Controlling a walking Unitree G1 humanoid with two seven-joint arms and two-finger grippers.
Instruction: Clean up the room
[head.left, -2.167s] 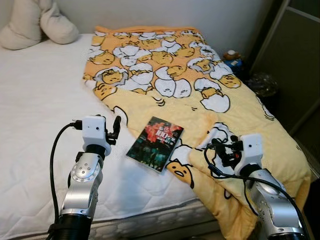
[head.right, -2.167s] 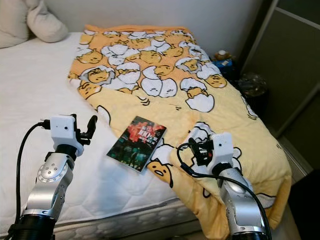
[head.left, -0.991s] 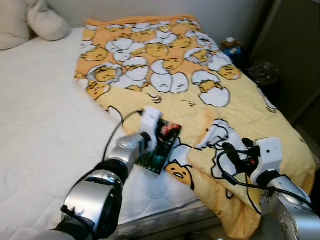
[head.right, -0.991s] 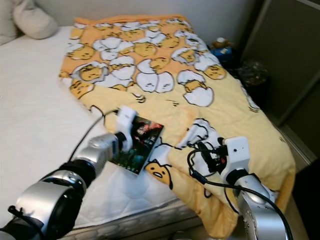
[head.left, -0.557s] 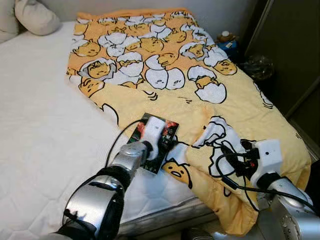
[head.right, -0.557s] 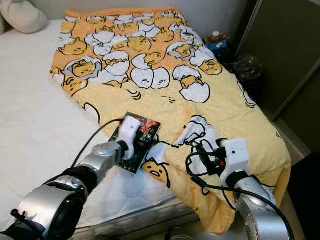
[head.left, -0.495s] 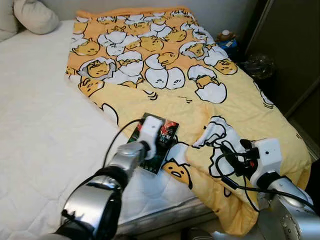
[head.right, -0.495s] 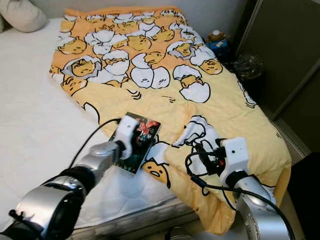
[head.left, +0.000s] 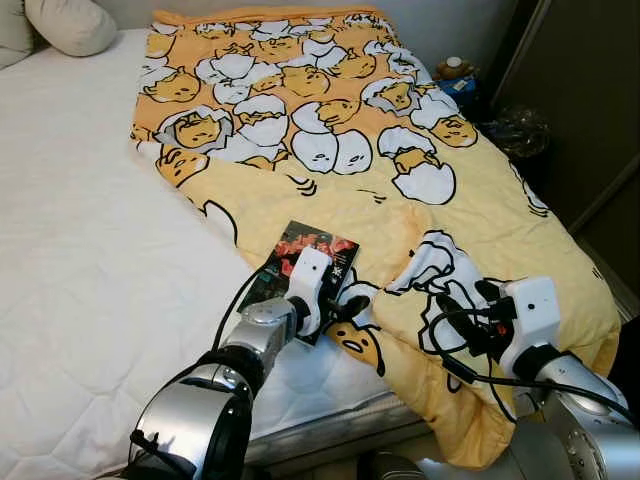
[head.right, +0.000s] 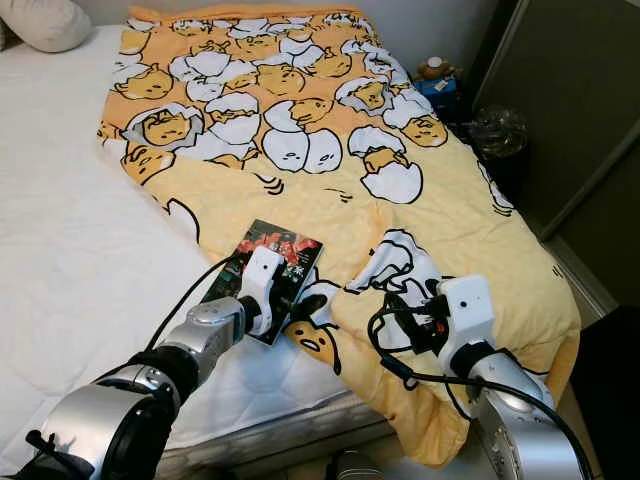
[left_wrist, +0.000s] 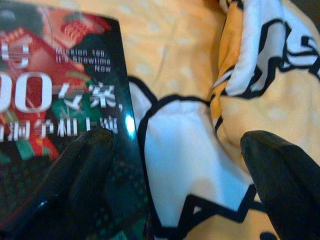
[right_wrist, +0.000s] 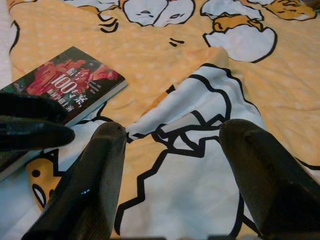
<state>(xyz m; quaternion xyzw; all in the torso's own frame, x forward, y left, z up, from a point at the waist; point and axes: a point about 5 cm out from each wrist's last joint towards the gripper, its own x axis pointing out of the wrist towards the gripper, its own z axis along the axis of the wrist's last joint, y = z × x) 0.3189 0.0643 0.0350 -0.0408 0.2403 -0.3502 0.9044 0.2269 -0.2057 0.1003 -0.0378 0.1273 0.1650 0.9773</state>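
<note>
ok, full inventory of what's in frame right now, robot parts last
book: 1, dark cover with red, on the bed where blanket meets bare mattress
blanket: 1, yellow with egg cartoons, spread over the bed's right side
mattress: 1, white quilted, left side bare
pillow: 1 in view, beige, far left corner
small toy: 1, brownish, beside the bed's far right
left pincer: open, at the book's near-right edge
right pincer: open, over the blanket

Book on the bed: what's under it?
The book lies partly on the yellow blanket, and its near-left part seems to rest on the white mattress. The left pincer, open, covers its near corner, so what lies beneath there is hidden.
</note>
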